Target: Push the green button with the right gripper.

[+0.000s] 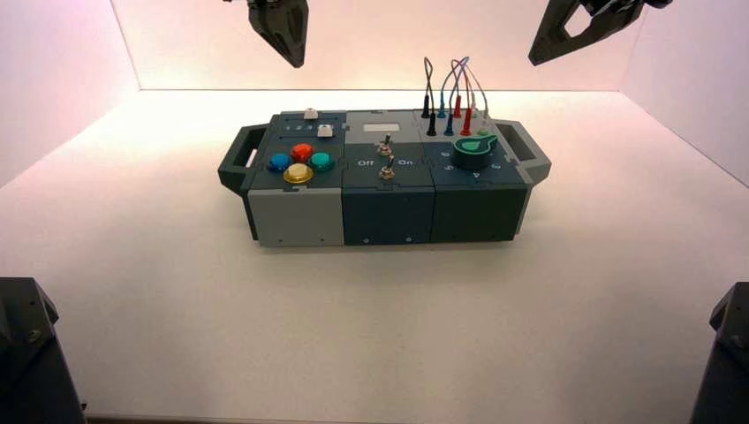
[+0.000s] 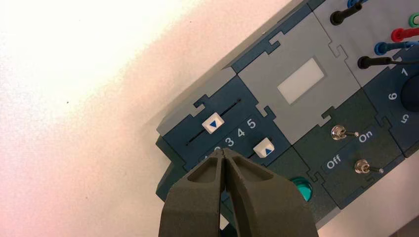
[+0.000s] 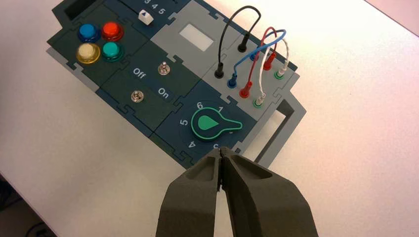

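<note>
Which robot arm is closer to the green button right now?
Left. The left gripper hangs shut above the box's left end, where the green button sits. The right gripper, also shut, hangs above the far end.

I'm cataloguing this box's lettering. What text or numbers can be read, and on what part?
"Off" and "On": beside the two toggle switches.
"1 2 3 4 5": by the slider.
"6 1 5 4 3": around the green knob; 2 hidden.
White window: blank.
</note>
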Tool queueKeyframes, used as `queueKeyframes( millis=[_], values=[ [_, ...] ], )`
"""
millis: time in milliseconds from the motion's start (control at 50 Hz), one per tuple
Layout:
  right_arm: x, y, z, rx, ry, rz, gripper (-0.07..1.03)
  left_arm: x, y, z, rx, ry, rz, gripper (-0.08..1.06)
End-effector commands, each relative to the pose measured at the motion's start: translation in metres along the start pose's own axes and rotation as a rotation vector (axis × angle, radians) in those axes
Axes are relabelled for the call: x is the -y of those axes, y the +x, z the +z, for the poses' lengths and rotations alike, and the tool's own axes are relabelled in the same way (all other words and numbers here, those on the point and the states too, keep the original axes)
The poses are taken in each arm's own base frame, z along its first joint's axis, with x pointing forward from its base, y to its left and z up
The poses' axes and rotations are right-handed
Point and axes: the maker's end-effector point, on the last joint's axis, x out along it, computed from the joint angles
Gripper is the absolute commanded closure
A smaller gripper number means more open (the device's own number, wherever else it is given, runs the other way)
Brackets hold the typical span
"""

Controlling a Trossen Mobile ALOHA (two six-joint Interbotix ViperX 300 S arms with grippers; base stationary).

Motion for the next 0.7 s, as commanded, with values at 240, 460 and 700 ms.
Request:
queueKeyframes(
  millis=[240,460,700],
  values=[
    [0.001,-0.006,0.009,0.037,-0.003,-0.007,0.98,0.002,-0.01,0.007,0.029,0.011,0.006,1.01],
    [-0.005,-0.026,0.023,0.098,0.0,0.008,0.98,0.003,-0.025,0.011,0.068,0.019,0.018,1.01],
    [-0.029,-0.038,0.031,0.036,-0.098,0.093,0.98,-0.002,-0.057,0.012,0.112,0.022,0.034,1.01]
  ],
)
